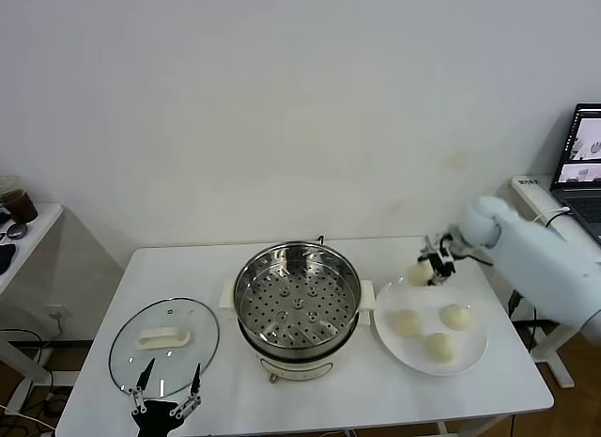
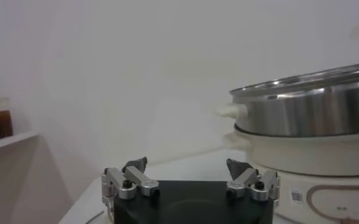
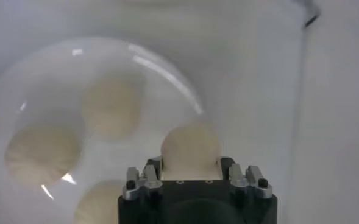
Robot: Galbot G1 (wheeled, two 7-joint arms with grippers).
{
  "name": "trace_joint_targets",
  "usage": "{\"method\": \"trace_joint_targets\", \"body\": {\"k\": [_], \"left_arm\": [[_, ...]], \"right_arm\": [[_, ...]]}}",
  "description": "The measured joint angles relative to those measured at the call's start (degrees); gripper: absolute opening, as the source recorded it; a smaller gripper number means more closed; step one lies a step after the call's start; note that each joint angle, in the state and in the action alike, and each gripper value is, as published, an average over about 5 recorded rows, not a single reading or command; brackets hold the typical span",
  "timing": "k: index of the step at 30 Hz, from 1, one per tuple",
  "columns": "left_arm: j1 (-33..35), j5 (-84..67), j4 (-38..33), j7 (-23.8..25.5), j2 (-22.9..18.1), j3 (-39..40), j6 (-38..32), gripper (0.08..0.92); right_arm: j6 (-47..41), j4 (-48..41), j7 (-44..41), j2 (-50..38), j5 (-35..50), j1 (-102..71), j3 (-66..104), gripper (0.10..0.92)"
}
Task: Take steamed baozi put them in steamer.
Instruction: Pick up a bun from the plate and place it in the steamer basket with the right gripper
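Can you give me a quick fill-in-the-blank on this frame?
1. The right claw is shut on one small round cream-white bun, leaving ____ buns on the flat white plate.
2. The shiny perforated stainless-steel steamer basket holds ____ buns.
3. The round glass lid lies on the robot's ____ side of the steamer.
4. The left claw is ____.

Missing: three; no; left; open

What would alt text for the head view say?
The right hand holds one baozi just above the plate's far edge, three buns left on it. The empty steamer sits mid-table; the open left hand waits by the glass lid.
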Motion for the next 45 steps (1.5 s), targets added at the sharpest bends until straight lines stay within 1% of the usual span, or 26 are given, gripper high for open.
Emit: {"method": "trace_joint_targets", "body": {"k": [5, 10, 14, 18, 22, 27, 35, 45], "left_arm": [[-0.70, -0.51, 0.28, 0.01, 0.44, -0.15, 0.00, 0.823], [-1.50, -0.89, 0.84, -0.01, 0.77, -0.69, 0.01, 0.823], [-2.13, -1.15, 1.15, -0.03, 0.76, -1.26, 0.01, 0.823], [-2.36, -1.25, 1.35, -0.04, 0.74, -1.92, 0.00, 0.823], [-2.38, -1.19, 1.18, -0.05, 0.58, -2.52, 0.00, 0.823], [-2.41, -1.16, 1.01, -0.05, 0.31, -2.87, -0.05, 0.823], [-2.47, -1.21, 1.32, -0.10, 0.35, -3.29, -0.32, 0.823], [-2.58, -1.23, 1.70, -0.09, 0.56, -3.77, -0.42, 0.823]], "right_arm": [[2.50, 2.26, -0.19, 2.66, 5.93, 8.20, -5.82, 0.578], [5.95, 3.77, 0.70, 8.08, 10.51, 13.87, -11.66, 0.584], [9.37, 3.97, 1.48, 13.76, 12.31, 16.22, -16.09, 0.585], [13.49, 3.60, 1.92, 19.49, 12.26, 17.20, -19.88, 0.587], [17.86, 2.73, 2.42, 24.14, 10.11, 17.46, -22.56, 0.590], [23.30, 0.80, 3.35, 28.06, 5.27, 16.88, -24.46, 0.594], [29.88, -2.39, 4.60, 30.97, -1.82, 15.31, -25.85, 0.594], [34.74, -7.11, 6.09, 33.73, -8.55, 12.74, -25.30, 0.594]]}}
